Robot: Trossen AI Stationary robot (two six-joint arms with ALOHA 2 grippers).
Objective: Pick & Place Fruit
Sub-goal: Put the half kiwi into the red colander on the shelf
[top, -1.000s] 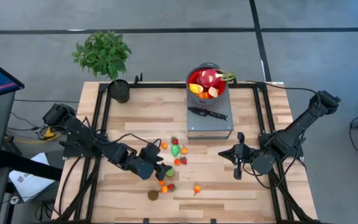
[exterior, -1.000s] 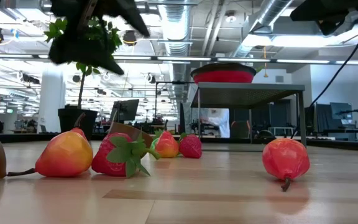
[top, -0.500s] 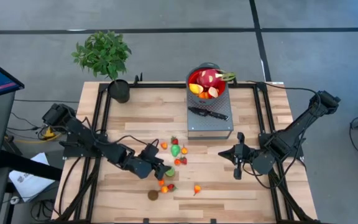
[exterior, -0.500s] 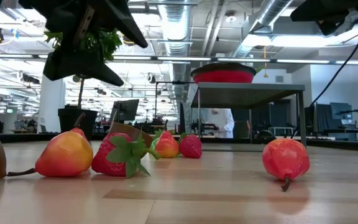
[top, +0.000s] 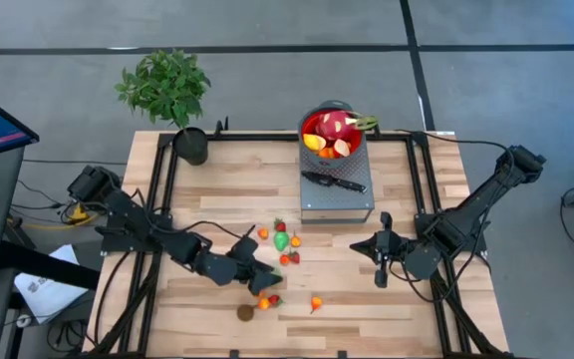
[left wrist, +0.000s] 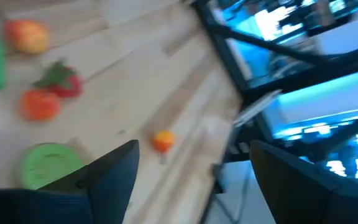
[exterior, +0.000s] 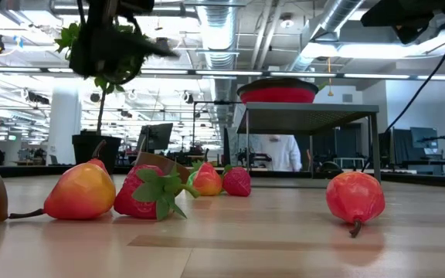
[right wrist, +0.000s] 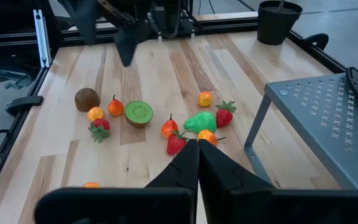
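The surface (top: 387,299) is pale wood planks with visible grain and a smooth, faintly shiny finish. On it stands a grey perforated metal stand (top: 337,194), matt, carrying a round red bowl (top: 333,122) of glossy look. Near the stand lie the small toy fruits (right wrist: 166,127), smooth plastic with a slight sheen; the brown round one (right wrist: 87,98) looks matt. The left end effector (top: 257,269) and the right end effector (top: 383,261) are matt black.

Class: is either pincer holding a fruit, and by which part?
Nothing is held. The left pincer stands open over the loose fruit; the right pincer is shut and empty.
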